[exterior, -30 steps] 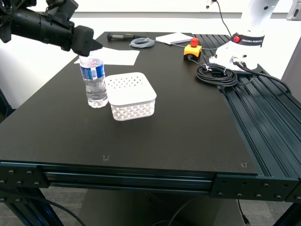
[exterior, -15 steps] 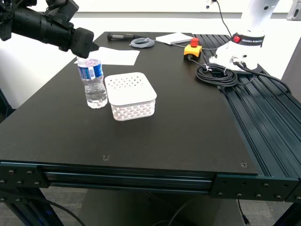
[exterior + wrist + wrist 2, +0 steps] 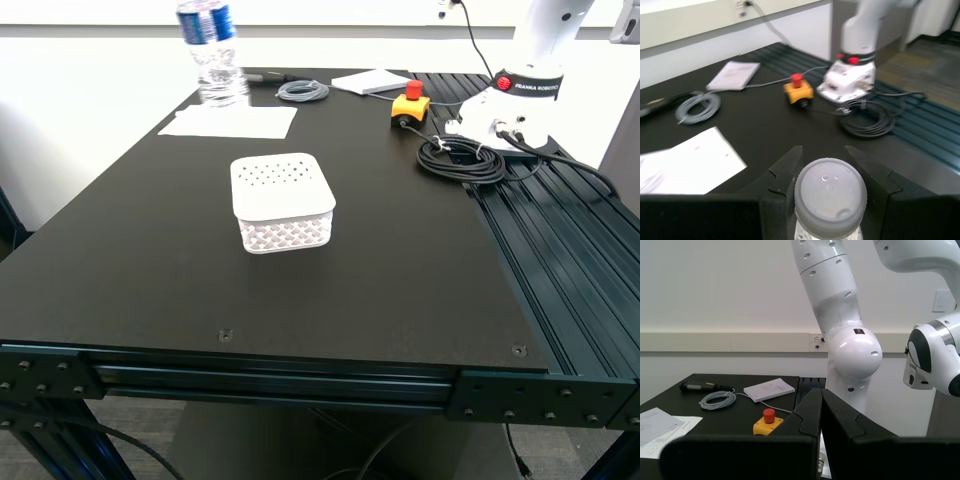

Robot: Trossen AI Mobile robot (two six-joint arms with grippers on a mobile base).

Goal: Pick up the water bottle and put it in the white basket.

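1. Black surface [image 3: 400,260], exterior view: water bottle [image 3: 212,50] aloft at upper left of frame, above paper sheets [image 3: 230,121]; white basket [image 3: 282,203] sits centre-left, holed face up.
2. First wrist view: my first hand [image 3: 824,165] pinching water bottle [image 3: 829,199] below its cap.
3. Second wrist view: my second hand [image 3: 821,405] pressed together, holding nothing; emergency-stop button [image 3: 768,422] beyond.

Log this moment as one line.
phase: lift | first end effector: shut on water bottle, raised above table | second end effector: shut, empty | white basket: empty
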